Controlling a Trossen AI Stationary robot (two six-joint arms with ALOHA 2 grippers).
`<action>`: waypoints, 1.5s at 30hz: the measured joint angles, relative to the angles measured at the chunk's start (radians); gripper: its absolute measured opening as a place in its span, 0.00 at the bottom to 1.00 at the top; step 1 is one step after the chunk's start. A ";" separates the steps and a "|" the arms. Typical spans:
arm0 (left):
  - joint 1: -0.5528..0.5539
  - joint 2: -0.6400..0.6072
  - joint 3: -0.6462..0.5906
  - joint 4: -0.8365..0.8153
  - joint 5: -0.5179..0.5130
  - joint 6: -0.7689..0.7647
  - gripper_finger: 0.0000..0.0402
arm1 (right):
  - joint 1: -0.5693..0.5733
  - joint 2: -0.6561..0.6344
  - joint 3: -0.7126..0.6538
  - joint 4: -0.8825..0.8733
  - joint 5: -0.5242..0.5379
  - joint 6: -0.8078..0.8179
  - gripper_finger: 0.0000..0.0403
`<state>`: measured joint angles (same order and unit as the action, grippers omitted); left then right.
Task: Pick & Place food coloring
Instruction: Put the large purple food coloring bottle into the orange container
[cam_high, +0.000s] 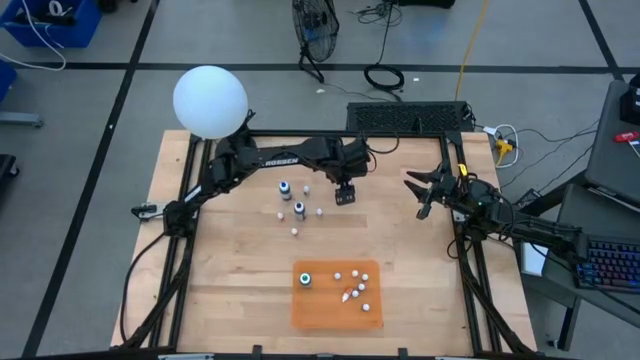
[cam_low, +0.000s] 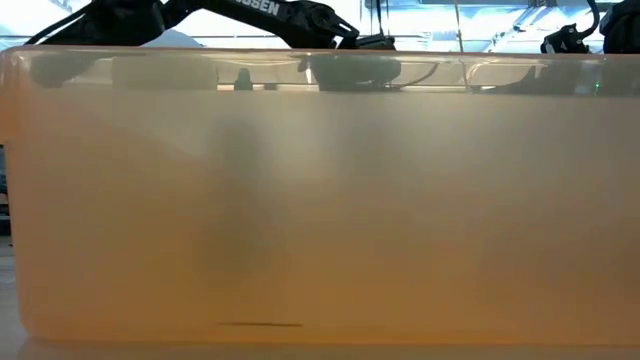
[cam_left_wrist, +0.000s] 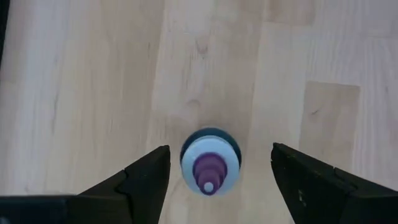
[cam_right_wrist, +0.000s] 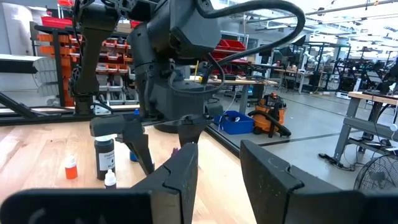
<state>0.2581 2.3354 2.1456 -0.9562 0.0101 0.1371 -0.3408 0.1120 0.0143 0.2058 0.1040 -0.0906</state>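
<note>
High view: the pale wooden counter (cam_high: 220, 290) is seen from above, with the left gripper (cam_high: 345, 194) stretched out over its far middle and the right gripper (cam_high: 424, 195) held above the far right side, well apart from the bottles. In the left wrist view, the left gripper (cam_left_wrist: 217, 180) is seen poised directly above a small dark round bottle with a whitish cap and purple tip (cam_left_wrist: 210, 161), which stands upright on the bare wood; the fingers (cam_left_wrist: 149, 177) are spread wide on either side of it, not touching it, and nothing is held. The right fingers (cam_right_wrist: 180, 174) are seen parted by a narrow gap with nothing between them. Two more dark round bottles (cam_high: 285, 188) and several tiny white dropper bottles (cam_high: 296, 231) are scattered on the wood near the left gripper. A flat orange rectangular mat (cam_high: 318, 310) lies at the near middle of the counter, carrying one dark teal-topped bottle (cam_high: 305, 279) and a cluster of small white droppers (cam_high: 357, 291). The low view is filled by a blurred orange surface.
</note>
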 joint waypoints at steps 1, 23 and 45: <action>-0.002 0.008 0.000 0.005 0.000 -0.006 0.68 | 0.000 0.000 0.000 0.000 0.000 0.000 0.27; -0.019 0.059 -0.002 0.010 -0.072 -0.001 0.68 | 0.000 0.000 0.000 0.000 0.000 0.000 0.27; -0.024 0.059 -0.002 -0.013 -0.056 0.068 0.31 | 0.000 0.000 0.000 0.000 0.000 0.000 0.27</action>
<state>0.2340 2.3939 2.1435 -0.9691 -0.0458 0.2054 -0.3407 0.1123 0.0147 0.2055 0.1038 -0.0906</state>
